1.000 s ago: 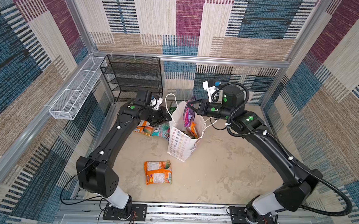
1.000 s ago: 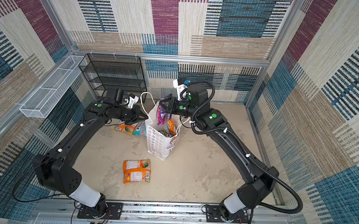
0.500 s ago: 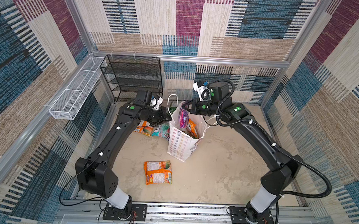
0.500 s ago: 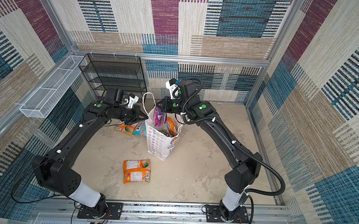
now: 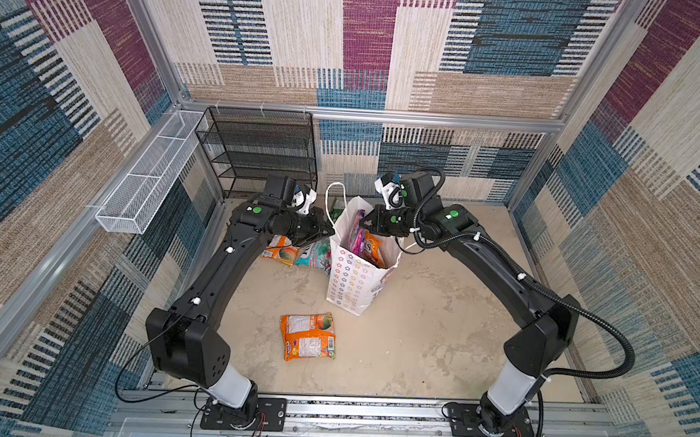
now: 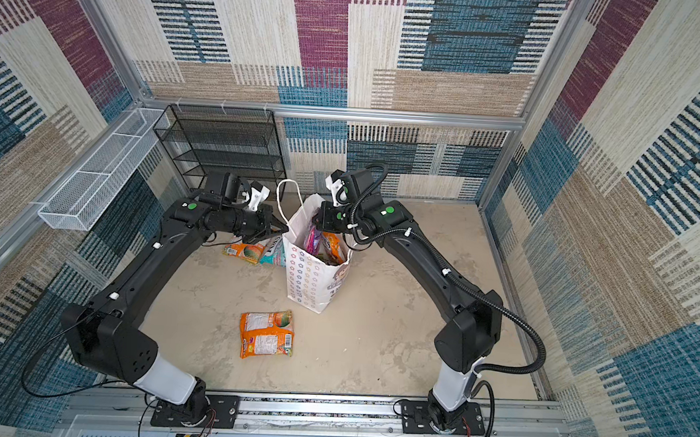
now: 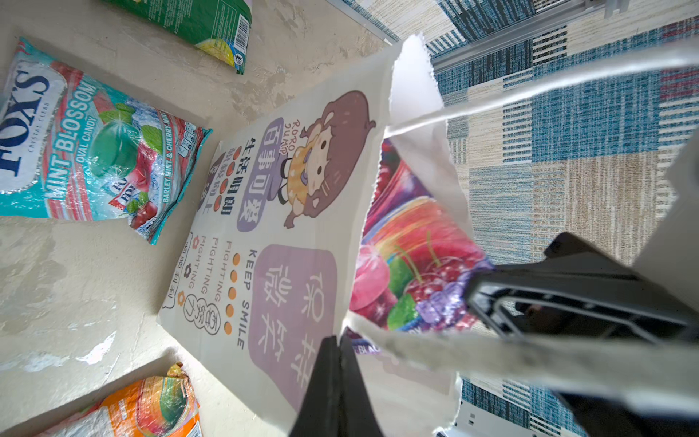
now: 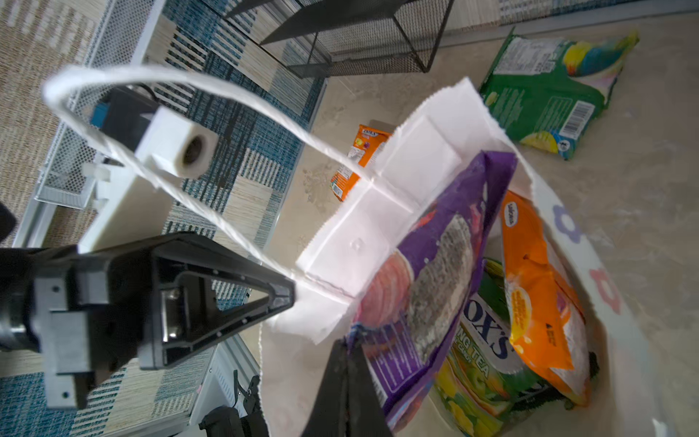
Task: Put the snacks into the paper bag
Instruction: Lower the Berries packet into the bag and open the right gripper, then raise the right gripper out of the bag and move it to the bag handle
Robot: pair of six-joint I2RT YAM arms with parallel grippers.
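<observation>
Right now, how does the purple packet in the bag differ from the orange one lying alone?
The purple packet stands on end inside the paper bag; the orange packet lies flat on the table. The right gripper pinches the purple packet; nothing touches the orange one. Both are glossy and flat.

Upright paper bag [image 5: 352, 282], left hand [image 5: 331, 230] pinching its rim, right hand [image 5: 365, 224] holding purple packet [image 5: 355, 237] inside, orange packet [image 5: 307, 337] nearby

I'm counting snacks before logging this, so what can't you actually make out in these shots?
Bag bottom, right wrist view: purple packet, orange packet and green-tea packet cover anything beneath inside the paper bag.
Green packet, in a top view: mostly behind the bag.
Teal packet, in a top view: partly under the left gripper.
</observation>
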